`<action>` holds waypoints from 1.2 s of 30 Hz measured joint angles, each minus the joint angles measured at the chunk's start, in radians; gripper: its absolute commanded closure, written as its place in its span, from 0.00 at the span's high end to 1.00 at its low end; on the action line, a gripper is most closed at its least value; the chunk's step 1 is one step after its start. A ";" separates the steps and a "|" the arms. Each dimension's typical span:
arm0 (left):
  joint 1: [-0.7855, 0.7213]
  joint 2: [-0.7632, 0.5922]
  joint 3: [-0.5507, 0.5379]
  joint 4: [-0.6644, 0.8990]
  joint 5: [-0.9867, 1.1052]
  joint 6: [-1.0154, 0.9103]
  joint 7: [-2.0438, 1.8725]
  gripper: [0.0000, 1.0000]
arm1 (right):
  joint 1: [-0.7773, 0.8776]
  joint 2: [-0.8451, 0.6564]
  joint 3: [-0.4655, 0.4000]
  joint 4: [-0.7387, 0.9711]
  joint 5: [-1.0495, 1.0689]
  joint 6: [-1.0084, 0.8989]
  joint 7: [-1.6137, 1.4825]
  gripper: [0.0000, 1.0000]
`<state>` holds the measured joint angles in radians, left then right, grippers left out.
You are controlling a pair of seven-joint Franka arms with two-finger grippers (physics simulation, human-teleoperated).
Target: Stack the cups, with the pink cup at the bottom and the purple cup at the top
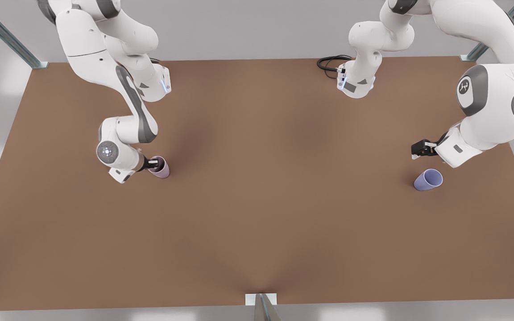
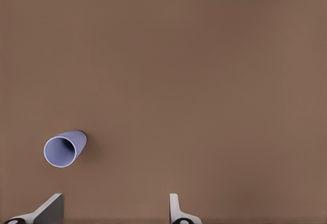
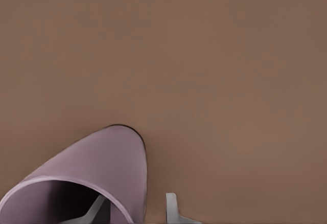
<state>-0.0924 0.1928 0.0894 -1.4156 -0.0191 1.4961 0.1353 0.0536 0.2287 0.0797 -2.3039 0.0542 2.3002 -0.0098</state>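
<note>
The step in hand is judged to be the grasp of the small tapered pale pink-mauve cup (image 1: 160, 167). The right gripper (image 1: 153, 165) is placed at its rim, at the front view's left: in the right wrist view one finger (image 3: 98, 207) is seen inside the dark mouth and the other just outside the wall, so the wall (image 3: 97, 168) stands between the fingers. A gap is seen beside the outer finger, so the grasp is judged not yet closed.

The left gripper (image 1: 420, 149) is held above the table with its fingers (image 2: 175, 208) spread wide and nothing between them. The small tapered bluish-lavender cup (image 1: 428, 179) stands upright just beyond this gripper, its open mouth (image 2: 60, 151) turned toward the wrist camera.

Next, a firm closing on the pink wall is called for, then the lavender cup must be taken and set upright into it.

The plain brown table (image 1: 275, 200) is flat and matt. Grey walls and metal struts (image 1: 7, 38) are seen around it.
</note>
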 measured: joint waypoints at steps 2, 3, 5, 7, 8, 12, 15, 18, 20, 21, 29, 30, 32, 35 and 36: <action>0.001 0.000 0.000 0.000 0.000 0.000 0.000 1.00 | 0.003 0.017 0.000 0.000 0.000 0.013 0.001 0.50; 0.000 0.001 0.000 0.000 0.000 -0.001 0.000 1.00 | 0.003 0.024 0.000 0.000 0.000 0.019 0.002 0.41; 0.000 0.001 0.001 0.001 0.000 -0.001 0.001 1.00 | 0.003 0.032 0.000 0.002 0.001 0.027 0.002 0.31; 0.000 0.001 0.001 0.002 0.001 -0.001 0.001 1.00 | 0.000 0.035 -0.001 0.006 0.001 0.033 0.002 0.26; 0.000 0.001 0.002 0.002 0.001 -0.001 0.001 1.00 | -0.002 0.035 0.000 0.009 0.002 0.035 0.002 0.24; 0.001 0.000 0.006 -0.001 0.002 -0.006 0.001 1.00 | -0.006 0.027 0.000 0.025 0.006 0.039 -0.002 0.21; 0.001 0.005 0.005 -0.003 0.002 -0.014 0.000 1.00 | -0.002 0.018 0.000 0.068 0.008 0.037 -0.004 0.21; 0.000 0.006 0.003 -0.002 0.002 -0.019 0.000 1.00 | 0.001 0.044 0.057 0.157 0.011 0.027 0.004 0.21; 0.000 0.011 0.003 -0.002 0.002 -0.019 0.000 1.00 | 0.002 0.086 0.125 0.237 0.012 0.018 0.025 0.21; 0.000 0.015 0.003 -0.001 0.001 -0.019 0.000 1.00 | 0.003 0.135 0.174 0.330 0.012 -0.001 0.044 0.21; 0.000 0.031 0.006 -0.003 0.003 0.003 0.000 1.00 | 0.406 0.733 0.211 1.384 -0.041 -0.296 0.317 0.21; 0.000 0.030 0.006 -0.003 0.003 0.004 -0.001 1.00 | 0.445 0.783 0.201 1.466 -0.045 -0.323 0.352 0.21; 0.000 0.030 0.007 -0.003 0.003 0.004 -0.001 1.00 | 0.495 0.848 0.190 1.538 -0.050 -0.341 0.416 0.21; 0.001 0.020 0.005 -0.001 0.003 0.002 -0.002 1.00 | 0.543 0.903 0.159 1.561 -0.054 -0.344 0.501 0.21; 0.001 0.013 0.003 0.002 0.002 0.000 -0.002 1.00 | 0.558 0.919 0.143 1.562 -0.055 -0.338 0.526 0.21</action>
<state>-0.0913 0.2061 0.0920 -1.4132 -0.0166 1.4965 0.1329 0.6117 1.1474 0.2231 -0.7415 -0.0006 1.9624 0.5160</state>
